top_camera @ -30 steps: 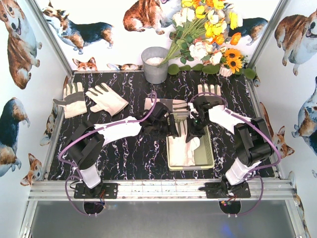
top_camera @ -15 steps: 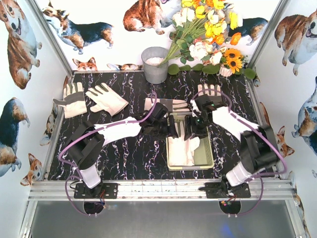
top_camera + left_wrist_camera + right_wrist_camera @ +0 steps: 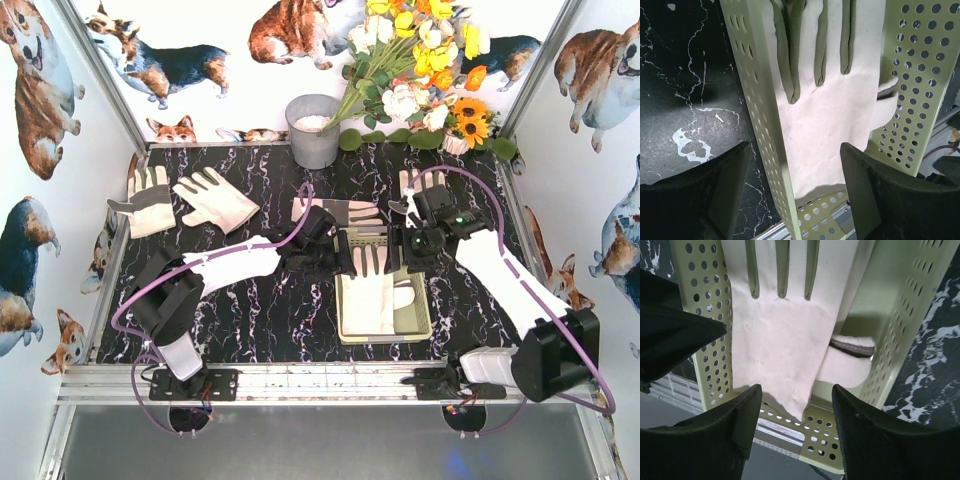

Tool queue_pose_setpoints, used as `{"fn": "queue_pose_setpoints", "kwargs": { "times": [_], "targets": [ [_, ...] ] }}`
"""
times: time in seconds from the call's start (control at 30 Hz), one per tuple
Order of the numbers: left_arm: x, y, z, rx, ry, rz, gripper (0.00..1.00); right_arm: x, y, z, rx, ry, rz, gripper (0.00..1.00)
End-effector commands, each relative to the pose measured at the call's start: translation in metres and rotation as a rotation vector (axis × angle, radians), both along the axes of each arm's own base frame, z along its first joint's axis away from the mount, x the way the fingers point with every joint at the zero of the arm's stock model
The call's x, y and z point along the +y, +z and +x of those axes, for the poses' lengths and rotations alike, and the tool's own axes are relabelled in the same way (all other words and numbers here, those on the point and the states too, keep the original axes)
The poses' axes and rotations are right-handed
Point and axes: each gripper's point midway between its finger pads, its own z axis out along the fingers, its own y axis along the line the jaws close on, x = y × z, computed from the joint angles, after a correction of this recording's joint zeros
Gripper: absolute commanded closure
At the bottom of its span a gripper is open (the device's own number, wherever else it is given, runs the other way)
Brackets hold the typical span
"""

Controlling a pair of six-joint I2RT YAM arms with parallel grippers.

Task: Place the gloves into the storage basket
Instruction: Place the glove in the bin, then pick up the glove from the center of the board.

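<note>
Right under both grippers sits the basket [image 3: 418,318], with the top glove [image 3: 375,290] lying flat inside it, fingers pointing away from the arm bases. The left gripper [image 3: 347,262] hangs over the basket's far-left corner and the right gripper [image 3: 410,255] over its far-right side, so the glove's fingers end up between the two. Both are spread wide and holding nothing.

On the left wrist cam, the left gripper [image 3: 795,200] has its jaws apart with the basket [image 3: 757,110] wall running up the gap between them. I can't tell if it touches either finger. The top glove [image 3: 830,110] is ahead of the tips, a bit to the right.

On the right wrist cam, the right gripper [image 3: 796,425] is spread the same way. The top glove [image 3: 785,335] is dead ahead and below it, nice and flat. A second glove [image 3: 852,347] pokes out from under it on the right, grey-striped thumb showing, also inside the basket [image 3: 890,315].

Out on the table [image 3: 260,310], a third glove [image 3: 335,210] lies just beyond the left gripper. A fourth glove [image 3: 420,182] is just beyond the right one, partly hidden by the arm. A fifth glove [image 3: 215,198] and a sixth glove [image 3: 150,198] lie side by side well off to the left gripper's left. A bucket [image 3: 313,130] and flowers [image 3: 420,70] are at the far edge.
</note>
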Motion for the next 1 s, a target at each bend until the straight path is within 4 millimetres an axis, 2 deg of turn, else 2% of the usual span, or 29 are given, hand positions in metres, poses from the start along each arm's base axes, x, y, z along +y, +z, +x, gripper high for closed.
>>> {"fn": "queue_pose_setpoints", "kwargs": {
  "times": [0.0,0.27,0.47,0.63,0.8,0.87,0.97],
  "targets": [
    [0.0,0.003,0.002,-0.015,-0.01,-0.016,0.33,0.012,-0.009,-0.003,0.016,-0.058,0.083,0.44],
    [-0.008,-0.003,0.0,0.008,-0.03,-0.037,0.33,0.021,-0.042,0.0,0.062,-0.071,0.075,0.65],
    [-0.012,-0.002,0.0,0.012,-0.043,-0.055,0.33,0.026,-0.067,0.008,0.075,-0.057,0.015,0.72],
    [-0.02,-0.002,-0.003,0.02,-0.068,-0.082,0.34,0.033,-0.075,0.011,0.08,-0.036,-0.003,0.73],
    [-0.025,-0.001,-0.003,0.015,-0.083,-0.085,0.34,0.034,-0.071,0.01,0.073,-0.047,0.007,0.7],
    [-0.022,0.004,0.0,-0.008,-0.074,-0.073,0.32,0.032,-0.062,0.01,0.05,-0.05,0.009,0.66],
    [-0.006,0.017,0.007,-0.064,-0.04,-0.024,0.25,0.027,-0.041,0.009,0.003,-0.049,0.002,0.59]
  ]
}}
